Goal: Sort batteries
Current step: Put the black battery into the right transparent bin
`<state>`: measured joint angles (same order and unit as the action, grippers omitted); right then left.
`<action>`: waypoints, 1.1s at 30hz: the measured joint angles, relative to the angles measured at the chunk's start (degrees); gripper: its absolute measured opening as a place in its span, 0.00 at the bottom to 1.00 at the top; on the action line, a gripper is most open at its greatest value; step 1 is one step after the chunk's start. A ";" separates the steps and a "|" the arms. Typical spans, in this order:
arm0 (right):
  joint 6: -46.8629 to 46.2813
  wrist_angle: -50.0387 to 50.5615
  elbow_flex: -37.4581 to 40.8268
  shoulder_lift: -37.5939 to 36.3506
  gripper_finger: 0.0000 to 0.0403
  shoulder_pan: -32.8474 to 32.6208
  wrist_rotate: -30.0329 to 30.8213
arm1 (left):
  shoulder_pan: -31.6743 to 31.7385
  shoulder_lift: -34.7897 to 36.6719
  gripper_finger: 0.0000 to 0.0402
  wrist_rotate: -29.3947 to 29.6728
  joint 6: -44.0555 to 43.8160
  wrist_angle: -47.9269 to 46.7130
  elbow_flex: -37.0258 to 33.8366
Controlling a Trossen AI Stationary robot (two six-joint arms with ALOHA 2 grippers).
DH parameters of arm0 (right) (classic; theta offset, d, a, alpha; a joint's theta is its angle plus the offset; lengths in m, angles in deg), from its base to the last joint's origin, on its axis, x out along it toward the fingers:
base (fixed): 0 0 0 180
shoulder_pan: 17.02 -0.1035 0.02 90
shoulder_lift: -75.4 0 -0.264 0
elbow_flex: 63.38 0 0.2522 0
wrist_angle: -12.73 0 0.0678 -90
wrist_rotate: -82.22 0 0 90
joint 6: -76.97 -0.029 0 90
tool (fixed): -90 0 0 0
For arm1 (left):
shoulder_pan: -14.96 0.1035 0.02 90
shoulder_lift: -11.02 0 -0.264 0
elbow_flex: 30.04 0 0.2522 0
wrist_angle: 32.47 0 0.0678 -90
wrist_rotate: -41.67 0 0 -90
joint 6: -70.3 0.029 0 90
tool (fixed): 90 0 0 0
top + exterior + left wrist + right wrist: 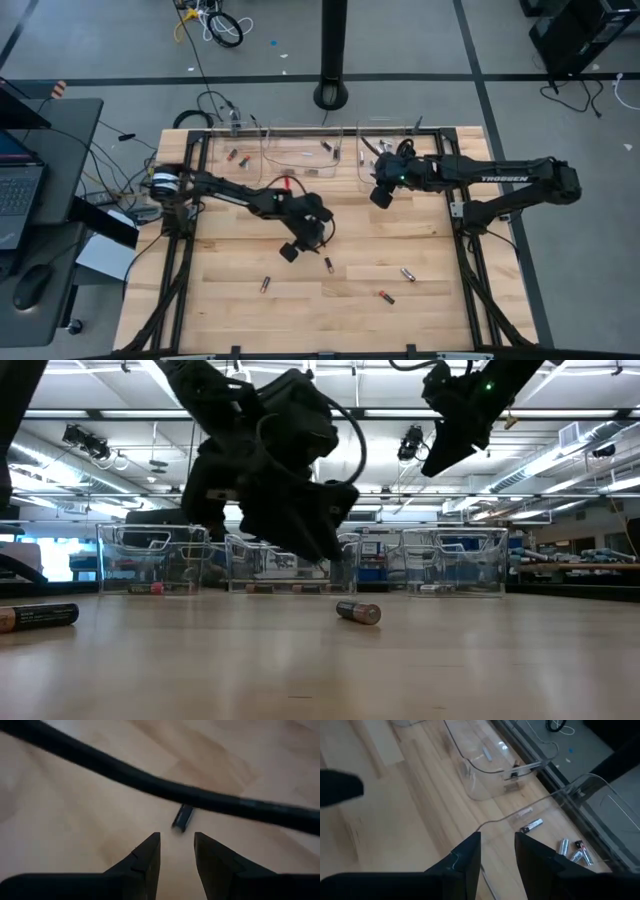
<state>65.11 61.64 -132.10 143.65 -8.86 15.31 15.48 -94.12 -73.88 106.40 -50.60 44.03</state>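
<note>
Hovering over a small dark cylindrical battery on the wooden surface.
Left gripper and right gripper both part-open, empty; battery likely light, rigid, prone to rolling—pinch mid-barrel.

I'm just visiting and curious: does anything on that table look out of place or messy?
Only the loose batteries: four lie scattered on the bare wooden table, for example one and another, while others already sit in the clear bins. Nothing looks spilled or broken.
</note>
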 joint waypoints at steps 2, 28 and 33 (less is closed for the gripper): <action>0.01 0.12 0.00 -0.01 0.32 -0.21 0.03 | -0.61 -2.03 0.31 -0.73 1.47 -1.14 1.82; 1.06 0.93 0.00 0.01 0.32 -0.17 2.28 | -2.03 -12.01 0.31 -4.18 5.59 3.59 6.15; 1.12 1.00 0.00 0.03 0.31 -0.16 2.87 | -2.02 -12.39 0.31 -4.79 5.47 3.66 6.17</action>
<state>66.23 62.64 -132.10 143.67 -9.03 18.18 13.45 -106.52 -78.68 111.87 -46.94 50.20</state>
